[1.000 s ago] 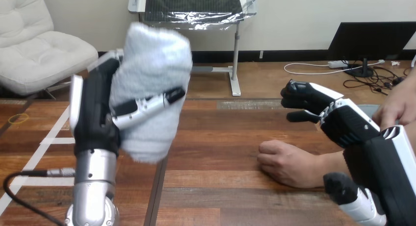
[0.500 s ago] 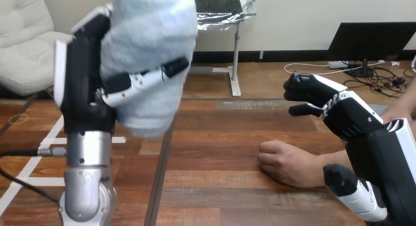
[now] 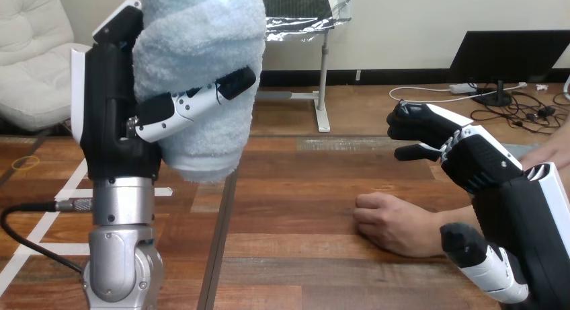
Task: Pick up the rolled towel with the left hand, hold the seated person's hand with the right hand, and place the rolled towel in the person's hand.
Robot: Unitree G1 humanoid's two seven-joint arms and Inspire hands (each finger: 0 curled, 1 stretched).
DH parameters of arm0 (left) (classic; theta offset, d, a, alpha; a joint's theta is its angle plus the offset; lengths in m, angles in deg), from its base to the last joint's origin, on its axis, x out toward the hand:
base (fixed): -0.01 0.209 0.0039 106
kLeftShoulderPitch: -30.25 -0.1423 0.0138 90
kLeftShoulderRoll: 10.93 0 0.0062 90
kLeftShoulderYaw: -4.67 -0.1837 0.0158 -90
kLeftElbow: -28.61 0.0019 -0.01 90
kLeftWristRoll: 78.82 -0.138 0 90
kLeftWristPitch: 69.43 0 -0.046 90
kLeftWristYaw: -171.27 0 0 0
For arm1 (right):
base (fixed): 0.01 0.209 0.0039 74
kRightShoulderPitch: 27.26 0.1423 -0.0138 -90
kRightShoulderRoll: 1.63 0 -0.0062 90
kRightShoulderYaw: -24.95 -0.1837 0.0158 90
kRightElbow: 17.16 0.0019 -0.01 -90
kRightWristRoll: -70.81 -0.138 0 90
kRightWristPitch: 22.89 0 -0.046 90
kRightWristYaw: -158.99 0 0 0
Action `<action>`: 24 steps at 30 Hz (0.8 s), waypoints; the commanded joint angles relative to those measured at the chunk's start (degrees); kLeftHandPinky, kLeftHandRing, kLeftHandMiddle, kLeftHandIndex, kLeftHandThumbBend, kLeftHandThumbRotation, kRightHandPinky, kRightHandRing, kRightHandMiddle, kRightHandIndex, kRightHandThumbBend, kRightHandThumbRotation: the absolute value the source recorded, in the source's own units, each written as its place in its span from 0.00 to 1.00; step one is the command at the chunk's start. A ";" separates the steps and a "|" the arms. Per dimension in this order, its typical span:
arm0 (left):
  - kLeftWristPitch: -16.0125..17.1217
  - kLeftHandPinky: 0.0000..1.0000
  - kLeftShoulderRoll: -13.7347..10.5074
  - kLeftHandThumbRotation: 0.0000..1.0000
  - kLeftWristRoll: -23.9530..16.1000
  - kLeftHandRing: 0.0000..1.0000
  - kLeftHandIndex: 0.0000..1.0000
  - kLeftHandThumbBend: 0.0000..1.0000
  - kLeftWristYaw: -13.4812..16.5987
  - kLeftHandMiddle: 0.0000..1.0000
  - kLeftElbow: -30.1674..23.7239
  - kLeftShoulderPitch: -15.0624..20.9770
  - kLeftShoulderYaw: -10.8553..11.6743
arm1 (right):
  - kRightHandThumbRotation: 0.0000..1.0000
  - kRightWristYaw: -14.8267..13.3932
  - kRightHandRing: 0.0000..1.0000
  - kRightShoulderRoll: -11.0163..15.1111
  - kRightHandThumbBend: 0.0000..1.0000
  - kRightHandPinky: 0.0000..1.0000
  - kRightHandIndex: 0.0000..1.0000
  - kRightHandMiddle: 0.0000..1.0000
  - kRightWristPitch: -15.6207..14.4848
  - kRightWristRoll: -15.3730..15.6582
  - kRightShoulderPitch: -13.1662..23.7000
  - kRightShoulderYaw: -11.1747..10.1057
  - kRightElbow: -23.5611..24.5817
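My left hand is raised high at the left, its fingers and thumb curled round the rolled towel, a pale blue-white roll held upright well above the table. The person's hand lies fisted, knuckles up, on the table at the lower right, its forearm running under my right arm. My right hand hovers over and behind that forearm, fingers loosely bent and pointing left, its thumb low near the wrist. It holds nothing and stands apart from the person's hand.
The wooden table has a dark seam running down its middle-left. A second hand of the person shows at the right edge.
My left hand has lifted the rolled towel higher and brought it more upright. My right hand and the person's fisted hand have barely moved.
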 commanded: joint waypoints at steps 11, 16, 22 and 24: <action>3.12 0.22 1.83 0.00 3.10 0.28 0.37 0.53 -2.11 0.33 3.80 4.40 2.11 | 0.87 -0.30 0.79 1.64 0.86 0.72 0.80 0.80 -1.46 1.04 2.40 -1.56 0.72; 4.12 0.22 2.28 0.00 4.36 0.28 0.37 0.53 -3.19 0.34 5.02 4.71 2.50 | 0.88 0.02 0.79 2.60 0.88 0.73 0.80 0.81 -2.40 0.88 2.90 -2.04 0.39; 5.09 0.22 2.74 0.00 5.40 0.28 0.38 0.52 -4.07 0.34 6.08 4.95 2.78 | 0.87 0.25 0.80 4.08 0.91 0.73 0.81 0.81 -3.01 0.74 4.05 -2.83 -0.41; 5.19 0.22 2.83 0.00 5.56 0.28 0.38 0.52 -4.19 0.34 6.28 4.99 2.82 | 0.88 0.38 0.80 4.69 0.91 0.73 0.81 0.81 -3.11 0.86 4.62 -3.19 -0.77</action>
